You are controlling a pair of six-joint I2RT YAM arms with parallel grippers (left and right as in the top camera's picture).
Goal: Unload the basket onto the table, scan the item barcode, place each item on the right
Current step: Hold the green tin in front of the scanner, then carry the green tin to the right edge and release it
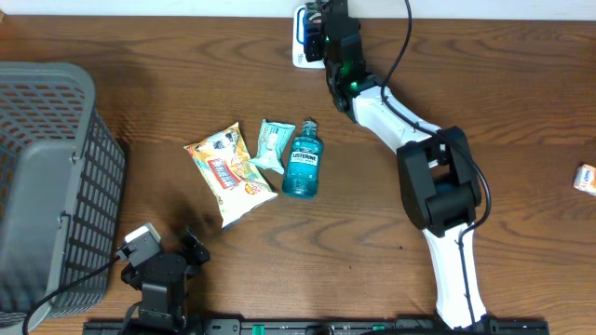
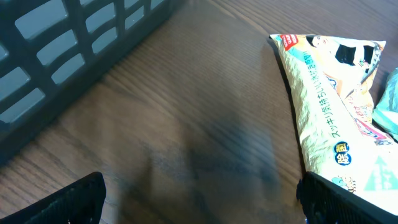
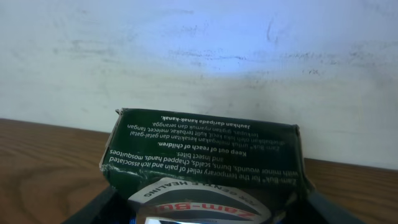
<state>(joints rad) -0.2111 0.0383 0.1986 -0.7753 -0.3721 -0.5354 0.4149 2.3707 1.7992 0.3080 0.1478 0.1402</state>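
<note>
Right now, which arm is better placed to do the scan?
Right. The right fingers grip the green box at the far edge of the table, beside the white device. The left fingers are open and empty, near the basket.

- A dark brown wooden table [image 1: 186, 84] is filling the overhead view, its grain running left to right.
- A white wall [image 3: 199, 56] is rising behind the table's far edge, showing grey scuffs and scratches.
- A pale bluish glow is spreading across the wall's middle.
- A soft shadow is lying on the wood in the left wrist view.
</note>
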